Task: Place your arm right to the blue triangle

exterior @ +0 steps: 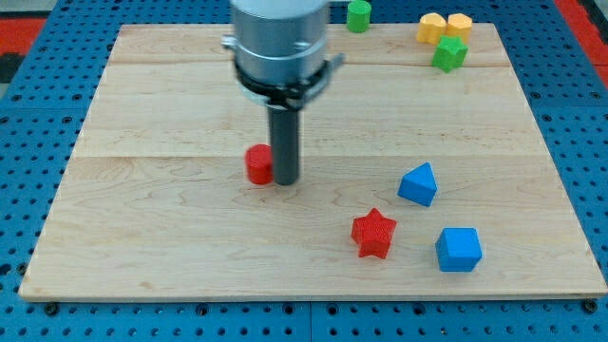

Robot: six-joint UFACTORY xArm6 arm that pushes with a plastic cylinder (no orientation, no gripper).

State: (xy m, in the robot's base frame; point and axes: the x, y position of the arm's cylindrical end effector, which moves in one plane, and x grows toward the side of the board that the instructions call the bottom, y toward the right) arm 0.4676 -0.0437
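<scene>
The blue triangle (419, 183) lies on the wooden board (171, 85) at the view's right of centre. My tip (285, 180) is near the board's middle, well to the view's left of the blue triangle. It touches or nearly touches the right side of a red cylinder-like block (257, 164).
A red star (373, 233) and a blue cube (459, 249) lie below the blue triangle. At the view's top are a green cylinder (358, 15), two yellow blocks (432, 28) (460, 26) and a green block (450, 53).
</scene>
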